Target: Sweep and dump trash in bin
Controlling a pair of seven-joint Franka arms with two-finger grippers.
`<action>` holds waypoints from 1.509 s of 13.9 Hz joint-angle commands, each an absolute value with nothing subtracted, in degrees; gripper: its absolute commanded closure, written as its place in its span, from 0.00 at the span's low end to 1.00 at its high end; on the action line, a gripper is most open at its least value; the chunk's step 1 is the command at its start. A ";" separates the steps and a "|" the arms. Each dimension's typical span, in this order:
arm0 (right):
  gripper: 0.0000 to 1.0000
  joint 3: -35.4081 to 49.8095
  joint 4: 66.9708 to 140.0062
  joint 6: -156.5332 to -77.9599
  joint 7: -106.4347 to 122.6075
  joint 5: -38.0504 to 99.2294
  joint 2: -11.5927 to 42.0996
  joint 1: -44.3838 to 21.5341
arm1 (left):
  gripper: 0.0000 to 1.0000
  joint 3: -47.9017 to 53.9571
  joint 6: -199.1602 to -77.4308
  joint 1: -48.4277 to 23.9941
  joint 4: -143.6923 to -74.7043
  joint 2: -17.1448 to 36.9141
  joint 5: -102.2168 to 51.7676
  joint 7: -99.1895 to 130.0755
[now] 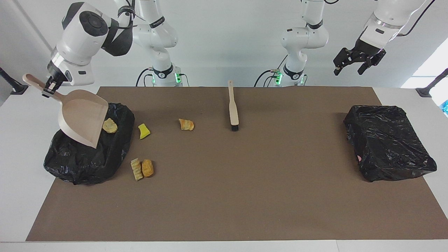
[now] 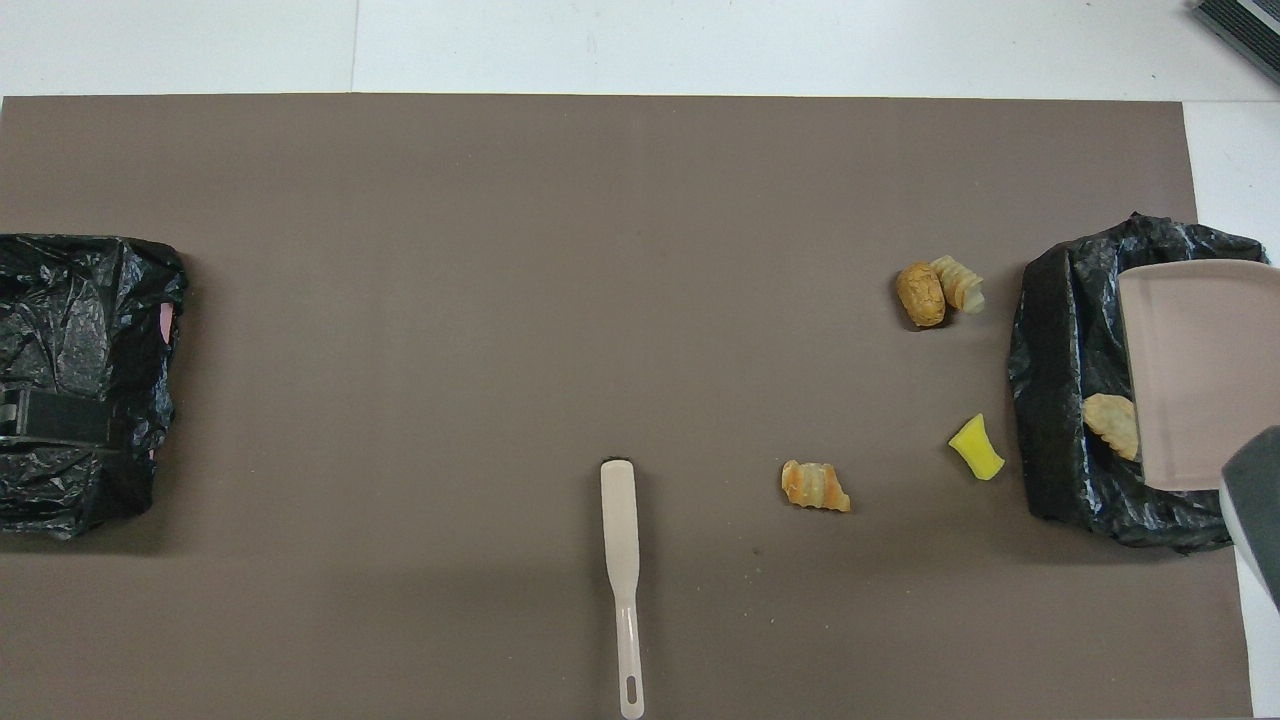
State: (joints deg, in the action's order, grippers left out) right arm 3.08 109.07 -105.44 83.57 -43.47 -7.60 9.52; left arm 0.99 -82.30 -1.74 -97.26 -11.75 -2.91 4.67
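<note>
Dustpan over the bin
Right gripper [image 1: 49, 87] clamps the dustpan [image 1: 83, 117] handle over the bin [image 1: 115, 154]; level it before sweeping remaining trash [image 1: 144, 131]. Left gripper [image 1: 357, 61] waits, spread wide.

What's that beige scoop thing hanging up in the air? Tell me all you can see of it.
It is a dustpan, beige, plastic by the look, with a flat tray and a straight handle. The right gripper holds the handle, fingers shut on it. It hangs tilted, mouth downward, over the black bin bag, and looks empty.
</note>
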 commanded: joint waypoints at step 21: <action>1.00 3.78 105.04 -101.95 22.01 -3.60 -2.91 -11.93 | 0.00 1.23 -81.91 -1.23 -96.42 -11.34 -2.11 4.39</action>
State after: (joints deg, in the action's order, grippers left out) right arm 4.15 107.83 -101.51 28.52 -5.27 -4.94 -9.61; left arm 0.99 -82.30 -1.74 -97.26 -11.75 -2.91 4.67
